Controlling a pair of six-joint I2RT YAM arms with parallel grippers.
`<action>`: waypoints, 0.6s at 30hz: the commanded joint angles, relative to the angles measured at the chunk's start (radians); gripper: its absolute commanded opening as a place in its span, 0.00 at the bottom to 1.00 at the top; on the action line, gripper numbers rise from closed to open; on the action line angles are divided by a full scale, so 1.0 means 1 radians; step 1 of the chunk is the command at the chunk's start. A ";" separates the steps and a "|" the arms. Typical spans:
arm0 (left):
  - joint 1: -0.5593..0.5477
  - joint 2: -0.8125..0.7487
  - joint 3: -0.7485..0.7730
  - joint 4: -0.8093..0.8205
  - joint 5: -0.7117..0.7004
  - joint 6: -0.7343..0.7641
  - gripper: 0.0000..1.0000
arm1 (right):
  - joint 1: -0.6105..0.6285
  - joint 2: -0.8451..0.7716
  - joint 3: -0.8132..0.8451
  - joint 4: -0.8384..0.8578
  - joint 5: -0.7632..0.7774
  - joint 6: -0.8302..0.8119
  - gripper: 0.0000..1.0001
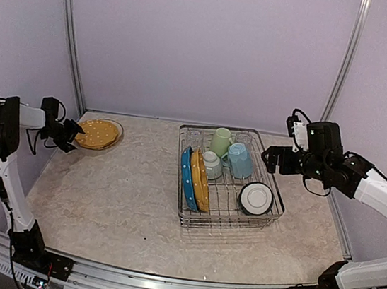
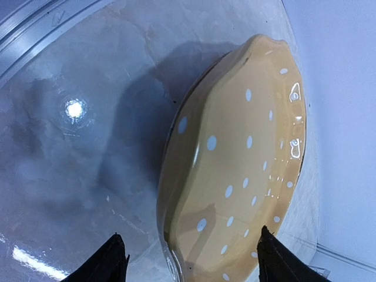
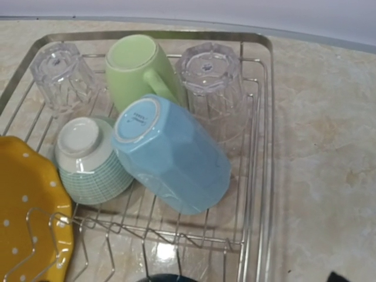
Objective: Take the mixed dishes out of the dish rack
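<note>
You see a marbled table (image 1: 122,199). A plate (image 1: 98,133) lies at its far left corner. The rack (image 1: 230,220) stands right of centre.

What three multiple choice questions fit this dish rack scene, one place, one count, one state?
1. The yellow dotted plate by the left gripper lies: A) on the table, left of the dish rack; B) inside the rack; C) on a mug.
2. Clear glasses in the rack: A) one; B) two; C) four.
3. The light blue mug is: A) standing mouth up; B) tipped over, base showing; C) held by a gripper.
Answers: 1 A, it lies on a clear plate on the tabletop, away from the wires. 2 B, the right wrist view shows two, either side of the pale green mug. 3 B, its stamped base faces the camera.
</note>
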 commanded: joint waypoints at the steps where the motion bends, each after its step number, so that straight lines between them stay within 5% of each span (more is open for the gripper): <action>1: 0.000 -0.035 0.038 -0.096 -0.077 0.033 0.75 | -0.008 0.021 -0.010 0.018 -0.033 0.010 1.00; 5: -0.009 -0.042 0.040 -0.107 -0.059 0.036 0.78 | -0.007 0.045 0.005 0.034 -0.130 0.021 0.99; 10: -0.057 -0.140 -0.015 -0.094 -0.072 0.044 0.98 | 0.032 0.076 0.011 0.122 -0.275 0.066 0.97; 18: -0.148 -0.369 -0.116 -0.106 -0.037 0.070 0.99 | 0.203 0.226 0.082 0.241 -0.385 0.115 0.95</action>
